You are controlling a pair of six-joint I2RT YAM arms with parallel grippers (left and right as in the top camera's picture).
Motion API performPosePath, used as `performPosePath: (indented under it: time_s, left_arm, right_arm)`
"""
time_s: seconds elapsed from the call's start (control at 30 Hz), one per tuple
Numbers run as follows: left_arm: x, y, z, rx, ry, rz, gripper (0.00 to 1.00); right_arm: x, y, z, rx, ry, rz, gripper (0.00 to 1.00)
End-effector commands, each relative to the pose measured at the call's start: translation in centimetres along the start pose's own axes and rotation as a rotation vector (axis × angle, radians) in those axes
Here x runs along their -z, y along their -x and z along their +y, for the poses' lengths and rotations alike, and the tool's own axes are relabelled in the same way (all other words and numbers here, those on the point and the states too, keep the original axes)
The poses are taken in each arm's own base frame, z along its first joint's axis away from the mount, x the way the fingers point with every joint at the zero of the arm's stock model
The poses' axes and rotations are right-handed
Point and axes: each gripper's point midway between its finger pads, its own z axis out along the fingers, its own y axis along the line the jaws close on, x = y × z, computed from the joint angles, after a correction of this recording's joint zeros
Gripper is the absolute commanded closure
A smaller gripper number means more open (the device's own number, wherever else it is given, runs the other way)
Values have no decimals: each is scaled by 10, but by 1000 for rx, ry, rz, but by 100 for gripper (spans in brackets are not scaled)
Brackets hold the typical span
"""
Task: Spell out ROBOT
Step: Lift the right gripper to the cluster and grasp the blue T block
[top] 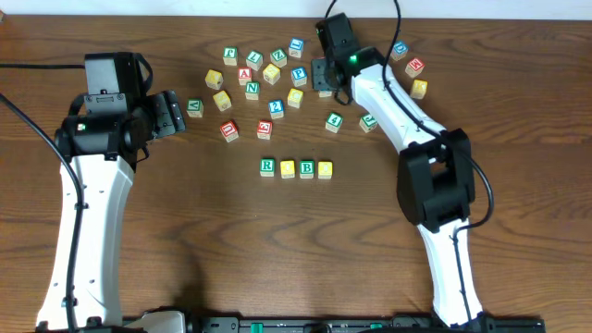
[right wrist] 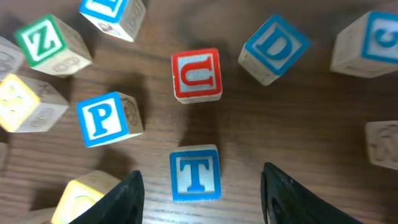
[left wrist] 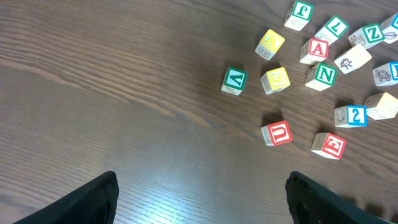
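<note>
Wooden table (top: 185,231), T cube (right wrist: 194,174), right claw (right wrist: 200,179) partly cropped

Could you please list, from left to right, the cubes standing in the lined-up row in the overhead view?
Green-edged R cube → first yellow cube → green-edged B cube → second yellow cube.

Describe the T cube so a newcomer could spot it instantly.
On the table, the right gripper hovers over the loose scatter of cubes at the far side. In the right wrist view, the T cube lies between its open fingers, directly below the red U cube and right of the blue P cube. Only it shows a blue T in a blue border.
</note>
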Motion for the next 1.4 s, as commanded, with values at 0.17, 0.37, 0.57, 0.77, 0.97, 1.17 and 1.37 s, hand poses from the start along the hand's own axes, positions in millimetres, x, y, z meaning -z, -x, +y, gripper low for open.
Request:
performPosePath:
  time_s: [0.17,0.37,0.57,0.77,0.97,1.17,1.37]
  left_arm:
    - [1,4,3,10,9,-11,15]
    - [1,3,3,10,10,-7,15]
    - [1,3,3,10,9,-8,15]
    - [1,3,3,10,9,-8,15]
    - [1,3,3,10,10,-8,15]
    - [1,3,3,10,9,-8,15]
    - [1,3,3,10,9,-8,15]
  right_arm:
    - [-32,-18,8,9,3,28,54]
    - [-35,-23,7,10,-3,45,64]
    - [-41,-28,5,12,-11,56,69]
    - [-16,-5,6,2,3,-1,80]
    - [61,37,5,-8,14,-103,81]
    - [212,38,-12,-10,16,-116,81]
    - [258,-45,-43,-45,-82,173,80]
